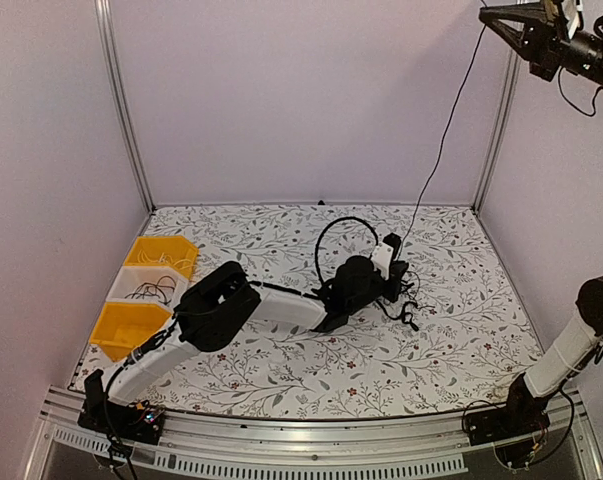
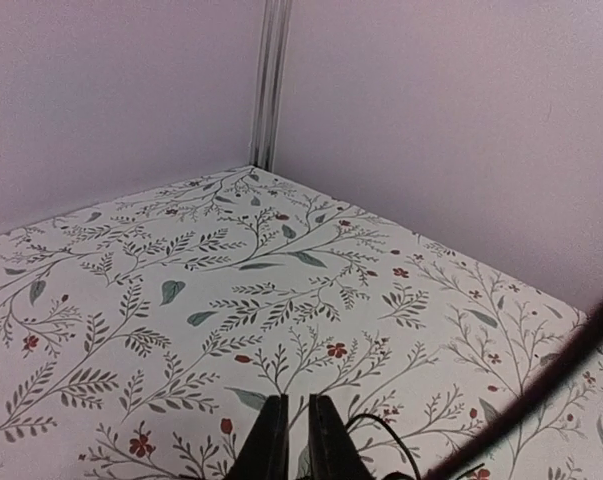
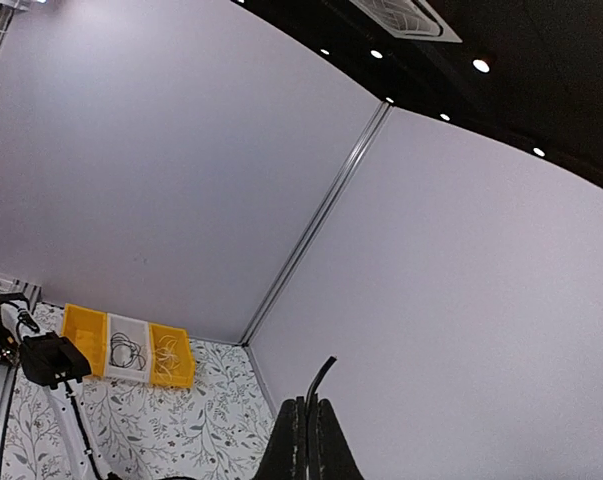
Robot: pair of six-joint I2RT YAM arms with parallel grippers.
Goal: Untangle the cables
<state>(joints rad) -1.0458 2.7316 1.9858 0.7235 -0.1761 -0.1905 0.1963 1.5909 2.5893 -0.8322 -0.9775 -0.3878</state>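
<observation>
The cables (image 1: 407, 310) lie as a small black tangle on the flowered table right of centre. One thin cable (image 1: 446, 130) runs taut from the tangle up to my right gripper (image 1: 486, 13), raised high at the top right. In the right wrist view that gripper (image 3: 303, 425) is shut on the cable's end (image 3: 321, 375), which pokes out above the fingertips. My left gripper (image 1: 403, 288) is low at the tangle. In the left wrist view its fingers (image 2: 299, 410) stand almost together with a narrow slit, and a cable loop (image 2: 393, 430) lies just to their right.
Three bins stand at the table's left edge: a yellow bin (image 1: 166, 250), a white bin (image 1: 151, 288) with black wires in it, and a yellow bin (image 1: 126, 325). Walls close the back and sides. A blurred dark line (image 2: 541, 390) crosses the left wrist view.
</observation>
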